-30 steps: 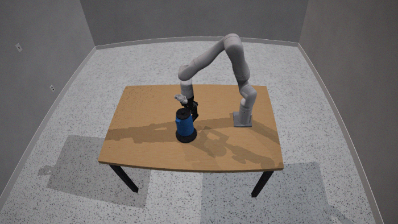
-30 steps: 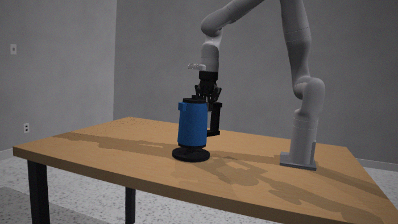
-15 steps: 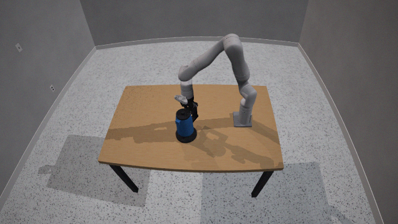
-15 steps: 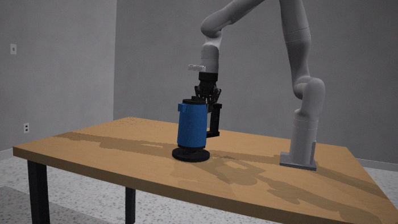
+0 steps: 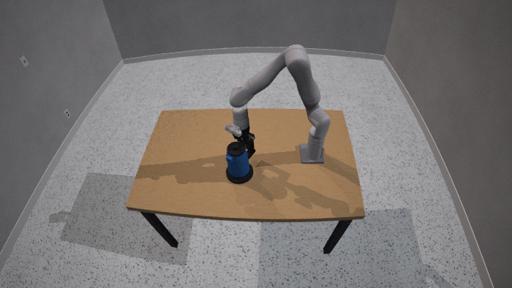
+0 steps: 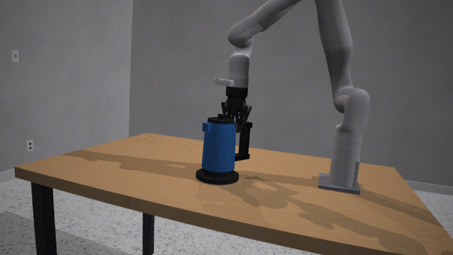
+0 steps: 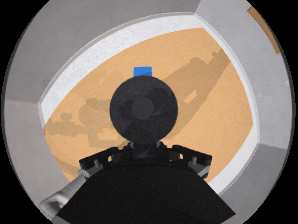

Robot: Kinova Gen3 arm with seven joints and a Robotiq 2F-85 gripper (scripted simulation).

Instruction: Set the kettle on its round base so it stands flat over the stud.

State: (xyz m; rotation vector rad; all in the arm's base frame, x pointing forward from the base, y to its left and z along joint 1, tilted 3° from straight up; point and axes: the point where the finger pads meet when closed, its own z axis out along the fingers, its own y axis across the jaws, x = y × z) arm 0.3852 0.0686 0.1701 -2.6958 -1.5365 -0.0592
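Note:
The blue kettle with a black lid stands upright on its round black base near the middle of the table. It also shows in the exterior view, resting on the base's disk. My gripper comes straight down from above and is shut on the top of the kettle's black handle, behind the body. In the wrist view the black lid and the blue spout lie just ahead of the fingers; the handle itself is hidden.
The arm's mount stands on the table to the right of the kettle. The table's front edge lies well in front of the base.

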